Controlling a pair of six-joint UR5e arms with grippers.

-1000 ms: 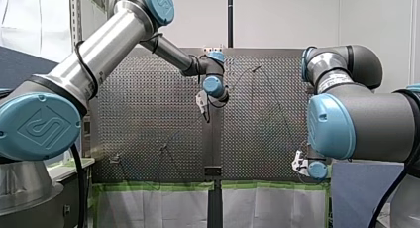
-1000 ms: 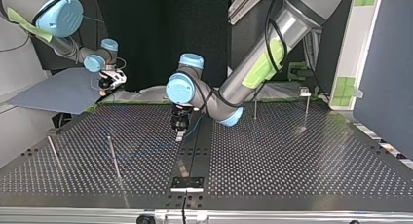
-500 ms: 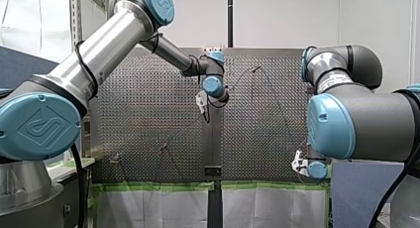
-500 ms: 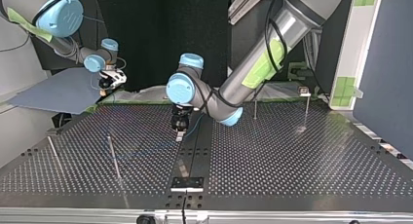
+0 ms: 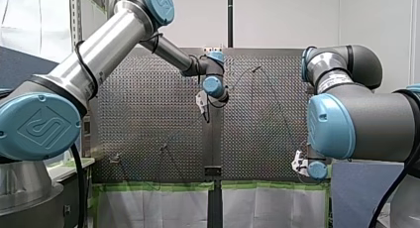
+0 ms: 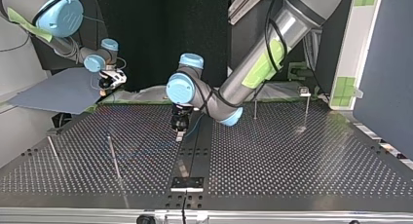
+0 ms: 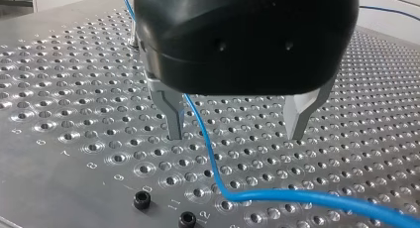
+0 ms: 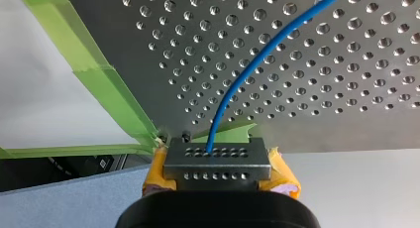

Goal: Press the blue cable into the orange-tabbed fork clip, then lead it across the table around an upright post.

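The blue cable (image 7: 208, 153) passes between the fingers (image 7: 171, 109) of my left gripper (image 7: 235, 134), just beside one of them and ungripped, then bends onto the desk (image 7: 59, 114) and runs off along it. That gripper is released, its metal fingers wide apart, tips close over the perforated plate near the desk's middle seam, with open surface on every side; two black screws (image 7: 142, 200) sit near. My right gripper (image 8: 218, 166) is clenched on a metal block with holes, from which the cable comes out, between yellow pads, beyond the desk's edge, where green tape (image 8: 114, 96) runs. An upright post (image 6: 113, 156) stands well apart from both grippers.
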